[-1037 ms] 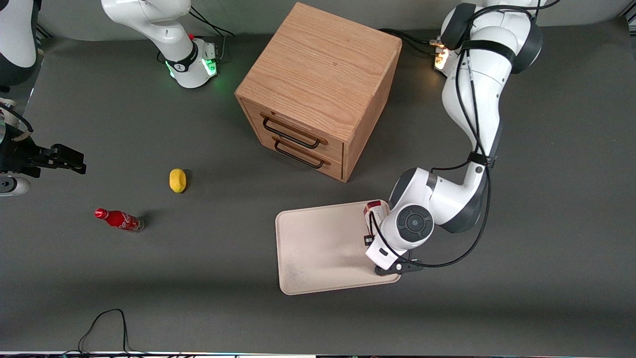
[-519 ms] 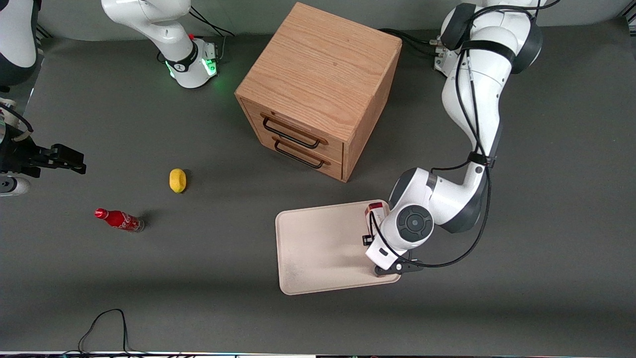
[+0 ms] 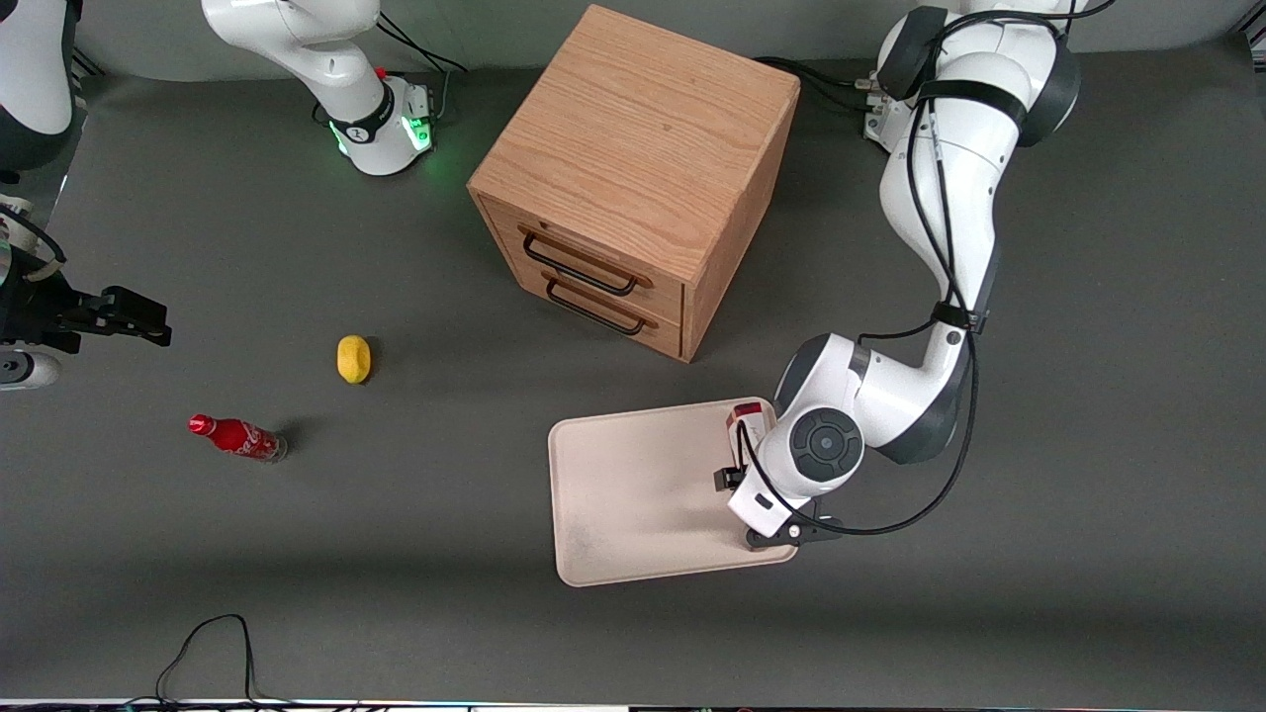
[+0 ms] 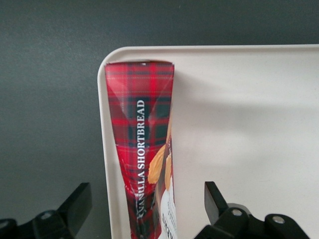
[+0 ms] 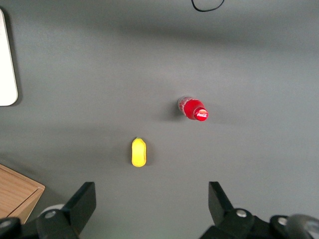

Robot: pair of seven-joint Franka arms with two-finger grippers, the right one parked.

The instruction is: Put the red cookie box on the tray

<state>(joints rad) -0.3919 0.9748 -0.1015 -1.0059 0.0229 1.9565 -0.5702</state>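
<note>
Release appears to be the step in hand: the working arm's two-finger gripper (image 4: 144,209) hangs over the tray's edge with its black fingers (image 4: 75,206) spread wide apart, one on each side of the long narrow dark-red tartan cookie box (image 4: 142,159) and touching neither face of it. That one carton lies along the rim in a corner of the flat cream rectangular tray (image 4: 249,124), the corner nearest the wooden cabinet and toward the working arm's end of the table. It sits so close to the low rim that, as a judgement, it may be leaning on it rather than lying fully flat; the fingers are likely parted to let it settle there.

Counted in the front view: one tray (image 3: 633,494), one cookie box (image 3: 744,417) mostly hidden under the arm, one oak-coloured wooden cabinet (image 3: 638,148) with two black-handled drawers, one small yellow lemon-shaped object (image 3: 353,358) and one small red cola bottle (image 3: 235,436), both well apart from the tray, toward the parked arm's end.
</note>
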